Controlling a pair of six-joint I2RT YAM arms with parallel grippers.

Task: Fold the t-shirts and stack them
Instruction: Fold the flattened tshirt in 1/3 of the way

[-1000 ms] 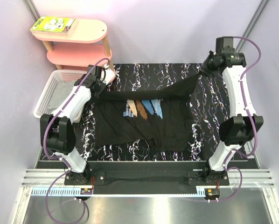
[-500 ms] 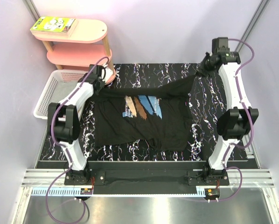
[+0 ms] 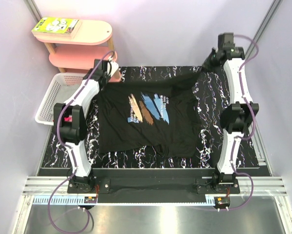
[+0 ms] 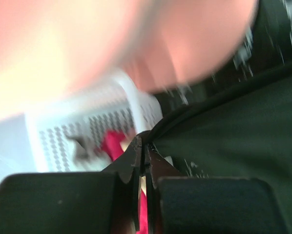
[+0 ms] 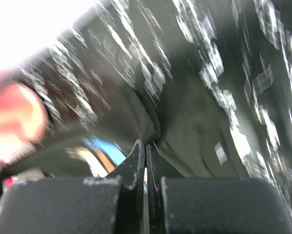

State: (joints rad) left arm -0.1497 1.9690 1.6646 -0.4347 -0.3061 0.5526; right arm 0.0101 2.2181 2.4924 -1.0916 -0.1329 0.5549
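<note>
Left wrist: t-shirt (image 4: pixel 234 146) in gripper (image 4: pixel 143 142) (taut)

I'm working in a lab test cell: plain lilac partition walls (image 3: pixel 185 29) box in a black, white-veined tabletop (image 3: pixel 209 141) fixed behind ribbed aluminium rails (image 3: pixel 43 185), with bare metal corner struts (image 3: pixel 267 20) and a staged pink two-tier wooden shelf (image 3: pixel 87 31).

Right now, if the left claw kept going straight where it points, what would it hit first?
Beyond the black t-shirt it pinches, the left gripper points at the white basket, with the pink shelf close above. The view is blurred, so which comes first is unclear.
</note>
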